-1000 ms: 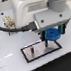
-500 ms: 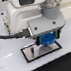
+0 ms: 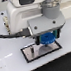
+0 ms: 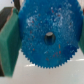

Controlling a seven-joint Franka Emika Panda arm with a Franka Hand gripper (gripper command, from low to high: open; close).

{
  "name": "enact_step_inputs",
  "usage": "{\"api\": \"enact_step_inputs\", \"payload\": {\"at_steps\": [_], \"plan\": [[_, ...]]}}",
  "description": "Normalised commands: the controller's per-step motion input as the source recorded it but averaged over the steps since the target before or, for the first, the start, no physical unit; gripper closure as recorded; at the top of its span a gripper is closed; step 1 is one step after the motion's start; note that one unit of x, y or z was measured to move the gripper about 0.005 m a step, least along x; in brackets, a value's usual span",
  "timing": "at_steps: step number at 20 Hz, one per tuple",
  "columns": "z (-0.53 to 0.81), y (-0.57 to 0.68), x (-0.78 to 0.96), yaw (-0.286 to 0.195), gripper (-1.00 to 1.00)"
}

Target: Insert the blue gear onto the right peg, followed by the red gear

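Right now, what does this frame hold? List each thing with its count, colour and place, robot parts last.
blue gear: one, bright blue, held between the gripper's fingers just above the plate; it fills the wrist view, its centre hole showing.
plate: one, grey with a black rim, flat on the white table, under the gripper.
table: one, white, beneath everything.
cable: one, black, running in from the exterior view's left to the arm.
peg: one, dark, upright on the left part of the plate.
red gear: not visible in either view.
gripper: one, dark body with greenish pads on either side of the gear, closed on it.
arm: one, white, above the gripper.
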Motion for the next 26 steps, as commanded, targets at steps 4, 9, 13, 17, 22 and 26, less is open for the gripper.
{"api": "enact_step_inputs", "payload": {"at_steps": [4,9,13,17,22,26], "plan": [[0.20,-0.07,0.13,0.000,1.00],[0.19,-0.05,0.16,0.000,1.00],[0.23,0.00,0.42,0.000,1.00],[0.02,-0.07,0.13,0.000,1.00],[-0.05,-0.03,0.11,0.000,1.00],[-0.04,-0.05,0.10,0.000,1.00]]}}
